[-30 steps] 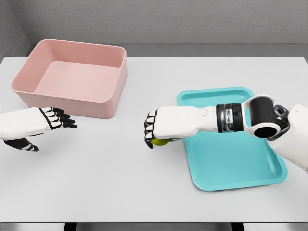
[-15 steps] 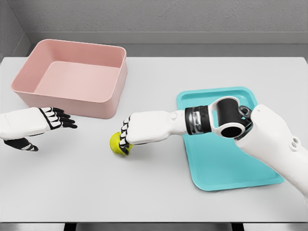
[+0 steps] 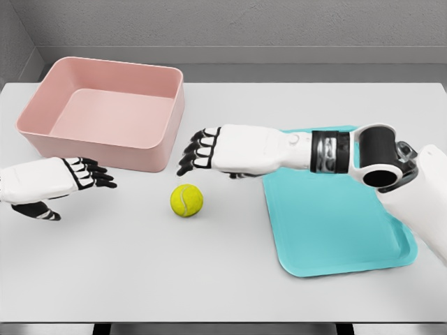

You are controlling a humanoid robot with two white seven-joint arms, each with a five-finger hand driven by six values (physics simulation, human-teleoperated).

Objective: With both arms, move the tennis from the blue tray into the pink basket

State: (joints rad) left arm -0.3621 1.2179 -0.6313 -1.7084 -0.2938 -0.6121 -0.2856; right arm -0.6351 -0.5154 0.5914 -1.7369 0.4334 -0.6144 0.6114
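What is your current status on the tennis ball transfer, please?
Right hand open, above the ball. Left hand open, waiting beside the pink basket. Tennis ball free on the table between both hands. Nothing in the way.

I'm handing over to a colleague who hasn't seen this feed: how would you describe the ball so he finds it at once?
Start at the big pink plastic basket at the table's far left and look just right of its near corner. On the bare white tabletop, between basket and shallow turquoise tray, sits a small yellow-green tennis ball. It is the only round thing there, held by neither hand.
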